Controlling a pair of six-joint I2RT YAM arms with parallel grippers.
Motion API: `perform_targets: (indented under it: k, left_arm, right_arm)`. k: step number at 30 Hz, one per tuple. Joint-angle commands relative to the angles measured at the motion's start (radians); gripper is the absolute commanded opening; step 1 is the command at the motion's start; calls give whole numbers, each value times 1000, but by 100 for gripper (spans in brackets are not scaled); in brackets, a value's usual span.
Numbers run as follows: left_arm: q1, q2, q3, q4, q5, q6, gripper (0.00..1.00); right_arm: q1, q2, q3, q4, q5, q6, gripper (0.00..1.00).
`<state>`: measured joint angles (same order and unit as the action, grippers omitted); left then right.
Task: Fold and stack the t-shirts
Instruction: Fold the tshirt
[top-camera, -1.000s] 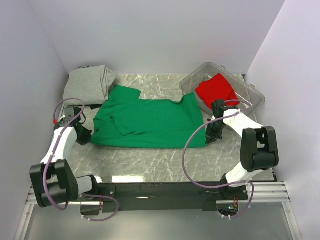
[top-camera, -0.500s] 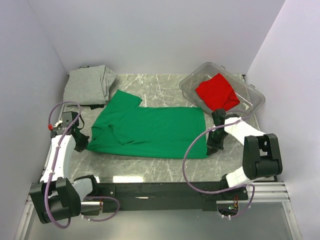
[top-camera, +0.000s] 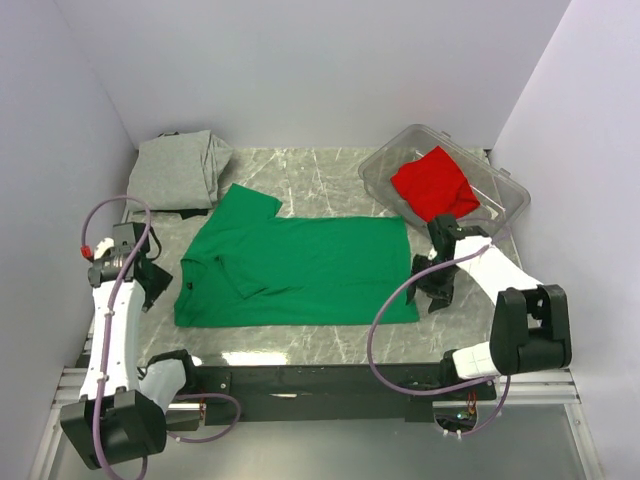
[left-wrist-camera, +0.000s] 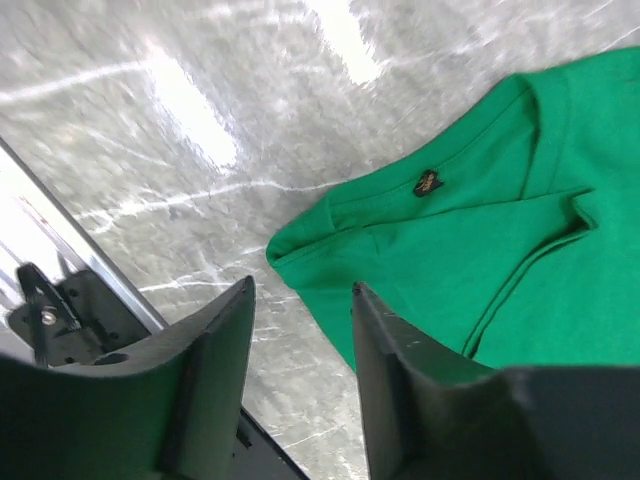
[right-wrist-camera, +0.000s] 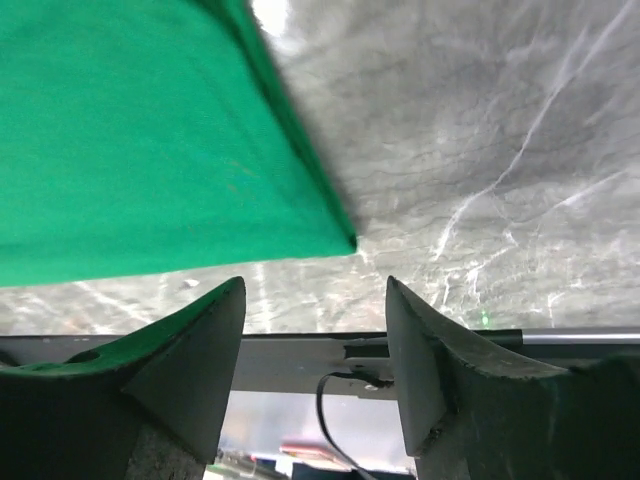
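the bright green cotton t-shirt (top-camera: 295, 272) lies spread flat across the middle of the grey marbled bench (top-camera: 300, 165), collar end to the left and hem to the right. its far sleeve pokes out toward the back, and a crease runs near the collar. that flat layout looks like a setup for folding, since smooth cloth gives clean edges to lift.

the left gripper (top-camera: 150, 283) sits just off the collar end. in the wrist view its jaws stand moderately apart with nothing between them, and the shirt's shoulder corner lies just beyond the tips. the right gripper (top-camera: 437, 295) waits just beside the hem's near corner, jaws wide and empty. one gripper at each end suits a shirt this wide, because both ends must travel together.

the grey cotton t-shirt (top-camera: 180, 170) rests at the far left corner, clear of the work area, probably the base of the stack. the red cotton t-shirt (top-camera: 432, 182) sits crumpled in the clear plastic bin (top-camera: 505, 195) at the far right, seemingly not yet folded.
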<state>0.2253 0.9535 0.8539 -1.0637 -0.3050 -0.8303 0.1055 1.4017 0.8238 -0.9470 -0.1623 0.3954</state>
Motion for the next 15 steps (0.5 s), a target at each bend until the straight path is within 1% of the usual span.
perform_targets:
  k: [1, 4, 6, 7, 9, 10, 12, 13, 14, 15]
  left_arm:
    - [2, -22, 80, -30, -40, 54, 51]
    - [-33, 0, 116, 34, 0, 91, 49]
    - [-64, 20, 111, 101, 62, 100, 47]
    - [-110, 43, 106, 128, 79, 103, 46]
    - [-159, 76, 77, 191, 179, 120, 45]
    - [-209, 121, 67, 241, 226, 137, 44]
    - [-283, 174, 50, 274, 273, 143, 44]
    - [-335, 230, 47, 284, 289, 149, 43]
    - [-358, 257, 45, 310, 303, 160, 42]
    - [-377, 280, 43, 326, 366, 171, 41]
  right_arm:
    - [11, -47, 98, -50, 26, 7, 65]
    - [26, -32, 164, -39, 17, 7, 66]
    - [40, -1, 196, -29, 9, 8, 65]
    - [60, 11, 207, -24, 7, 16, 65]
    - [83, 45, 232, -21, 10, 22, 66]
    - [100, 54, 236, -18, 12, 34, 66]
    - [137, 72, 239, 0, 4, 49, 66]
    - [149, 78, 238, 5, 0, 65, 66]
    - [170, 85, 233, 17, -5, 72, 66]
    - [183, 94, 230, 23, -16, 80, 66]
